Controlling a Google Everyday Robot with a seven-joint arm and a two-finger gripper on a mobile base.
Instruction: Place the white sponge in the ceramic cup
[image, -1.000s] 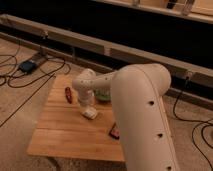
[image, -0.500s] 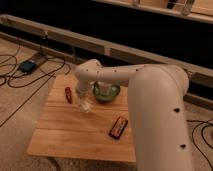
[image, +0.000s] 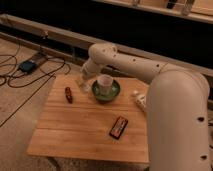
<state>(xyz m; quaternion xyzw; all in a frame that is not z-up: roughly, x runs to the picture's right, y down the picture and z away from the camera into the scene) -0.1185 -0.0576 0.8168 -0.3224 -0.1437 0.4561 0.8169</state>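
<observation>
Camera view: pale cylindrical ceramic cup (image: 104, 83) in green bowl (image: 114, 93), gripper (image: 83, 85) beside

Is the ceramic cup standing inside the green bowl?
Yes, the ceramic cup stands upright in the green bowl, with the gripper beside the bowl on the side toward the small red object.

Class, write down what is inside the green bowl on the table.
A pale cup stands upright in the green bowl. The cup covers the bowl's floor, so anything beneath it is hidden. The gripper hangs just left of the bowl.
</observation>
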